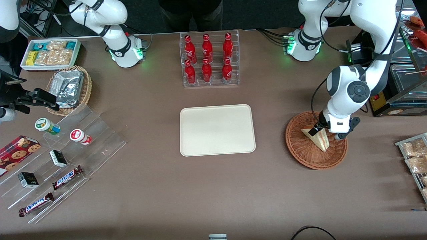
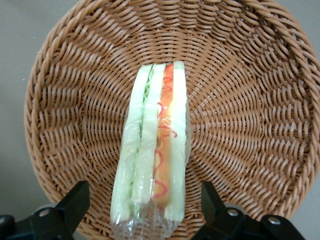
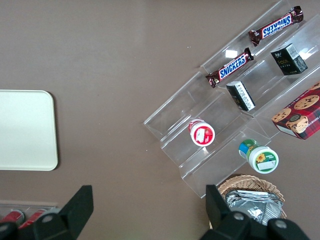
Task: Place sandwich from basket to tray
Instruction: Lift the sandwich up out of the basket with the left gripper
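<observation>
The sandwich [image 1: 317,137], a wedge of pale bread in clear wrap with red and green filling, lies in the reddish-brown wicker basket [image 1: 300,151] toward the working arm's end of the table. My left gripper [image 1: 327,132] is low over the basket, right above the sandwich. In the left wrist view the sandwich [image 2: 155,135] lies edge-up on the basket floor [image 2: 250,115]. The gripper [image 2: 145,200] is open, with one black finger [image 2: 75,202] on each side of the sandwich's wrapped end, and a gap shows on both sides. The cream-white tray [image 1: 217,130] lies bare at the table's middle.
A clear rack of red bottles [image 1: 208,60] stands farther from the front camera than the tray. A wire rack of snack bags [image 1: 415,156] and a black appliance [image 1: 397,90] are near the basket. A paler basket of foil packets [image 1: 68,88], a white snack bin [image 1: 50,53] and acrylic steps [image 1: 66,160] lie toward the parked arm's end.
</observation>
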